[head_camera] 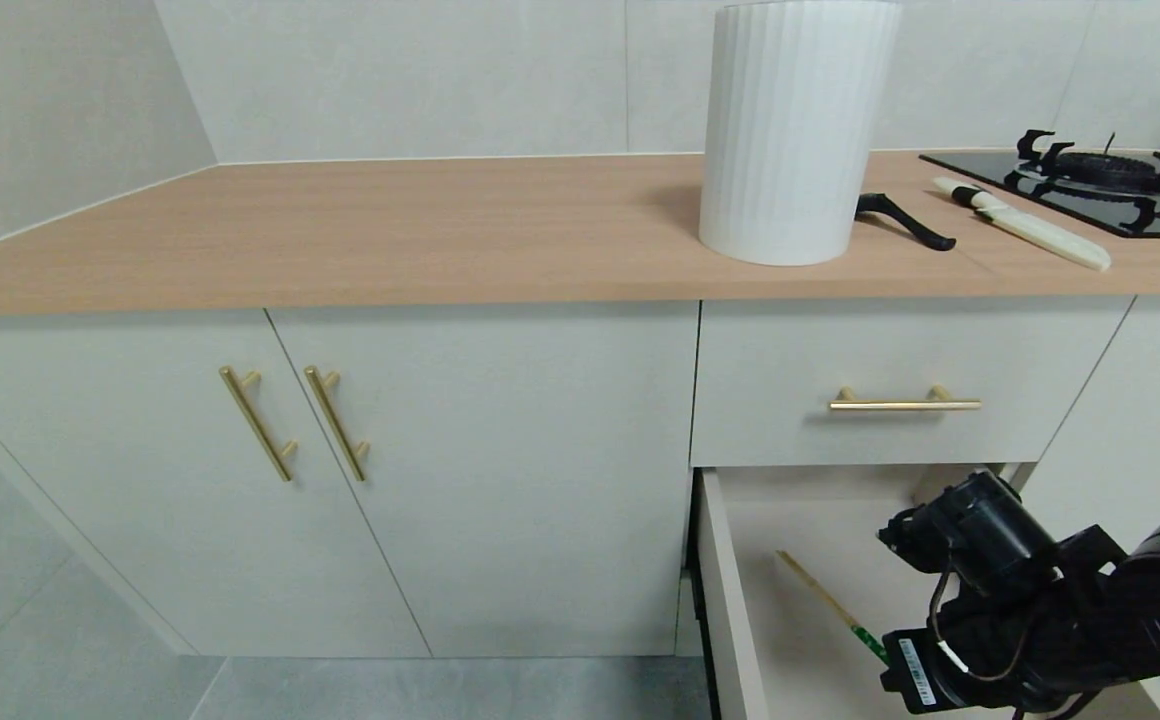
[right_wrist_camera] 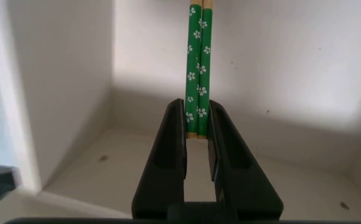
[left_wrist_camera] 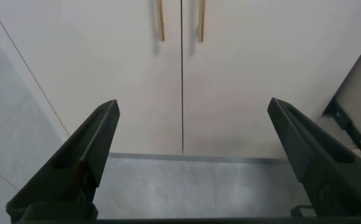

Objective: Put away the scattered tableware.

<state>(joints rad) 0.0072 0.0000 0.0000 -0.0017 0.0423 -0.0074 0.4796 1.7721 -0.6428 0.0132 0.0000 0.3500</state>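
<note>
The right gripper [right_wrist_camera: 198,118] has its jaws pressed in on a pair of chopsticks [right_wrist_camera: 197,62], pinching them side by side near their blunt ends. The sticks are green with small white flowers there, and turn to bare wood toward the tips. In the head view the right gripper [head_camera: 890,655] sits low over the open drawer [head_camera: 730,600]. The chopsticks [head_camera: 830,605] slant away from it toward the drawer's back, inside the compartment. Whether their tips touch the floor of the drawer cannot be told.

The left gripper [left_wrist_camera: 193,112] has its jaws spread wide with nothing between them. It faces the two cabinet doors [left_wrist_camera: 243,74] and their gold handles [left_wrist_camera: 161,22], with grey floor below.

Above the open drawer is a shut drawer front with a gold bar pull [head_camera: 905,404]. On the counter [head_camera: 390,230] above it stands a tall white ribbed container [head_camera: 790,130], upright near the front edge. A black handle [head_camera: 905,220] lies just beside the container on its right (what it belongs to is hidden behind the container). Farther right lies a pale knife [head_camera: 1025,225], apart from the handle, its grip end pointing toward the black stove [head_camera: 1100,175] at the back corner.
</note>
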